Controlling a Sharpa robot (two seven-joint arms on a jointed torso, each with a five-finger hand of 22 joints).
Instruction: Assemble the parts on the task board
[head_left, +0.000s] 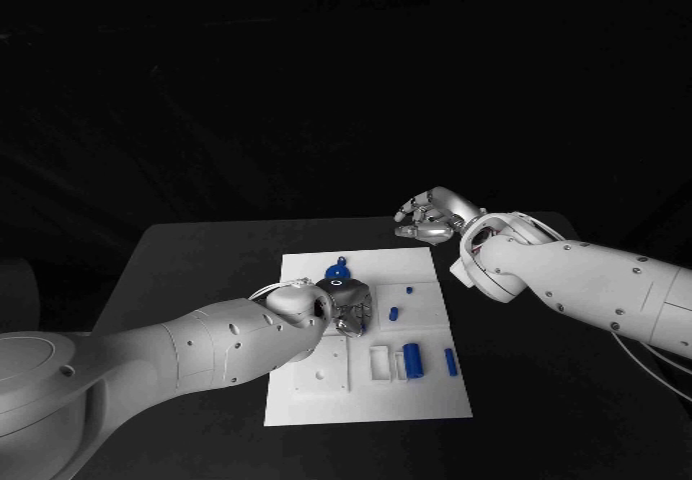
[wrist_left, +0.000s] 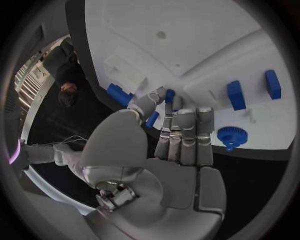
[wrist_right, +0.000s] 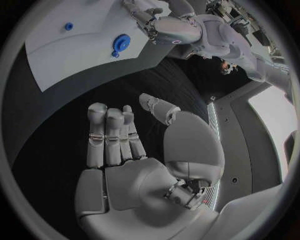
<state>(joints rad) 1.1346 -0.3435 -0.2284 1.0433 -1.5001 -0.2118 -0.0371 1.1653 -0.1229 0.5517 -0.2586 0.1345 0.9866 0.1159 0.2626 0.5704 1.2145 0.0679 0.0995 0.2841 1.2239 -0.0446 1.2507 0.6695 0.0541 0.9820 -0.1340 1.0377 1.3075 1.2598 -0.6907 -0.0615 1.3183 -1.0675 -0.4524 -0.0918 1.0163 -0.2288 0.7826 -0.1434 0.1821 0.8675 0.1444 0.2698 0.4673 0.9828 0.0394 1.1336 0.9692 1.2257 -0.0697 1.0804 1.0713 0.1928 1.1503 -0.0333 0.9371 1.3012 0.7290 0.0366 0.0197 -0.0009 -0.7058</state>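
Observation:
The white task board (head_left: 325, 395) lies mid-table. My left hand (head_left: 346, 305) is down at its middle. In the left wrist view its thumb and a fingertip are around a slim blue part (wrist_left: 169, 94) on the board (wrist_left: 187, 35). A blue gear-shaped part (head_left: 339, 270) stands near the board's far edge, also seen as the gear (wrist_left: 232, 136) and the gear (wrist_right: 120, 42). Two small blue pieces (head_left: 411, 290) (head_left: 395, 313) lie right of the hand. A blue cylinder (head_left: 414, 360) and a blue bar (head_left: 450, 362) lie nearer me. My right hand (head_left: 433, 215) hangs open, fingers spread, beyond the board's far right corner.
White raised blocks (head_left: 382, 362) stand on the board beside the blue cylinder. Black table (head_left: 202, 270) surrounds the board on all sides. My right forearm (head_left: 591, 285) reaches over the table's right side. The right wrist view shows my left hand (wrist_right: 169, 27) at the board.

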